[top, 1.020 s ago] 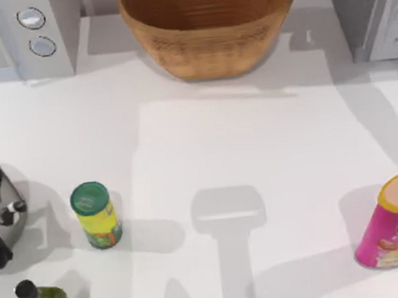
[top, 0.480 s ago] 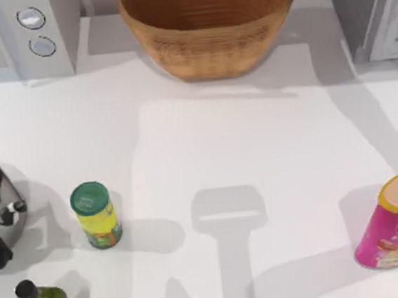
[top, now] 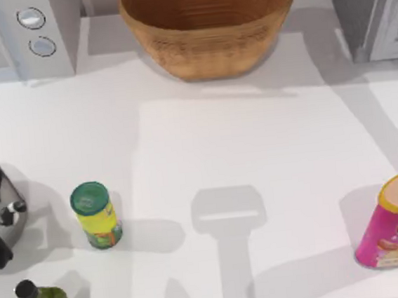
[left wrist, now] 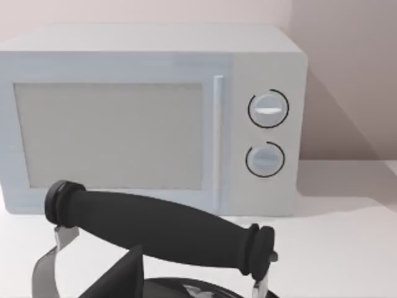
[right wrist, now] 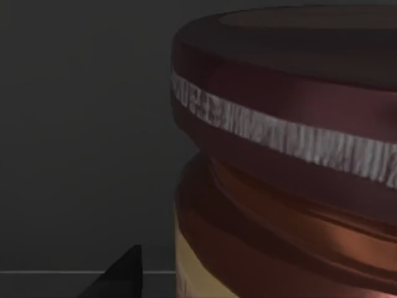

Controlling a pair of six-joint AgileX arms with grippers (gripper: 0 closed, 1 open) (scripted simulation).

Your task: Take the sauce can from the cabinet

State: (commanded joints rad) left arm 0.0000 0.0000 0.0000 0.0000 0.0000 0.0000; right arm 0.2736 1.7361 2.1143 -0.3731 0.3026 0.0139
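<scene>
You're looking at the sauce can [right wrist: 291,155] very close in the right wrist view, its maroon lid and tan side looming against dark walls, so I judge your right claw is reaching inside the cabinet [top: 372,9] at the table's far right corner. One dark fingertip [right wrist: 121,276] is poking in just beside the can, not touching it. I cannot tell how wide the right claw is standing, nor whether it has hold of anything yet.

For this step, you'll want the can centred between the fingers before closing, gripping the straight tan body below the lid's lip so it doesn't slip. Then draw it straight out, keeping clear of the cabinet's frame.

Your left arm is idling at the left side, its camera facing the microwave [left wrist: 155,118] over the kettle's black handle [left wrist: 155,226]; I cannot tell its claw's opening either. The green-lidded can [top: 96,215] and pink canister [top: 396,221] aren't your target.
</scene>
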